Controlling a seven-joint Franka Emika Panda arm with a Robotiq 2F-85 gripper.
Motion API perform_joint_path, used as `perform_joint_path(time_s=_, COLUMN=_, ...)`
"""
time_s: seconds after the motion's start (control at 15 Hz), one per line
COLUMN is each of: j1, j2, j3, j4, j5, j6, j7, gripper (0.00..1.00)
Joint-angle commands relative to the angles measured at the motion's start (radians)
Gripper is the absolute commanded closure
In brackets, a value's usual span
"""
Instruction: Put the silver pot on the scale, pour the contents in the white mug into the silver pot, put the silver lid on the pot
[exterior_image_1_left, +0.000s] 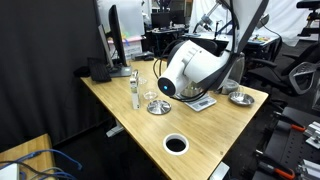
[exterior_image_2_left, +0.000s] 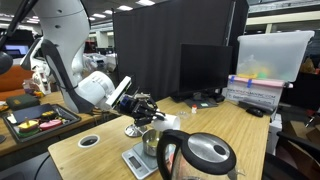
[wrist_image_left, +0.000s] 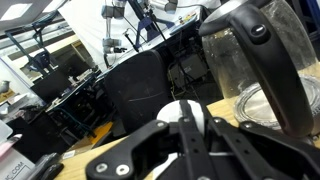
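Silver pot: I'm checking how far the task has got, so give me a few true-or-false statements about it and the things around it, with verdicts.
1. The silver pot stands on the scale. True.
2. The silver lid covers the pot. False: it lies on the table, beside the scale.
3. The gripper has its jaws shut on the white mug. True.
4. The kettle lies on its side. False: it stands upright.

Silver pot (exterior_image_2_left: 151, 142), pale grey scale (exterior_image_2_left: 132, 160), black-and-steel kettle (exterior_image_2_left: 205, 157)
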Motion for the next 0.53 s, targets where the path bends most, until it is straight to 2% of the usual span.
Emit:
perform_joint_path(time_s=0.0, j1=-0.035, j2=0.0, j3=0.016, j4=0.032, j5=0.03, j6=0.021, j7=0.005, gripper=0.98)
perform_joint_path(time_s=0.47, j1=-0.065, j2=0.001, j3=0.014, j4=0.043, j5=0.088, j6=0.059, j7=0.004, gripper=0.98)
